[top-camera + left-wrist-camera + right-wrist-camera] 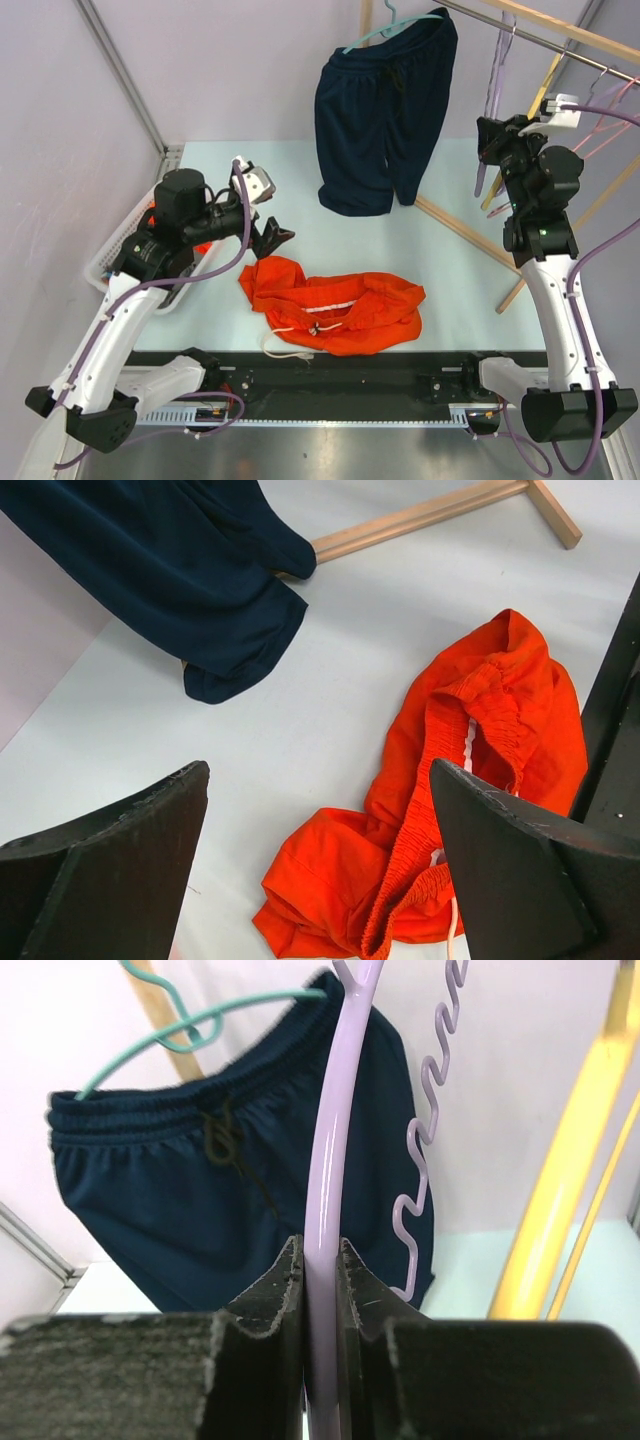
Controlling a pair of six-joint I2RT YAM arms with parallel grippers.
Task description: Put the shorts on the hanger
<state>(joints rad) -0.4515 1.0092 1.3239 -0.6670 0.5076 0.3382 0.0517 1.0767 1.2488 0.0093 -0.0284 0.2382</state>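
Shorts (pixel 340 305) lie lengthwise left-right, waistband seemingly nearward; left hand (pixel 320 775) apart, right hand (pixel 320 1252) clamped on hanger (pixel 330 1140).

I read the shorts (pixel 385 325) as plain bright orange, with a white drawstring (pixel 285 347) and a thin white line along the waistband. The hanger (pixel 335 1110) is pale lavender. The other shorts (pixel 380 120) are plain dark navy, on a teal hanger (pixel 190 1025). The desk (pixel 460 290) looks a very pale blue-white, and the basket (pixel 105 262) at its left edge is white. My left claw (pixel 318 780) and right claw (pixel 320 1260) are matt black. Both arms are white with black joints and purple cables (pixel 245 215).
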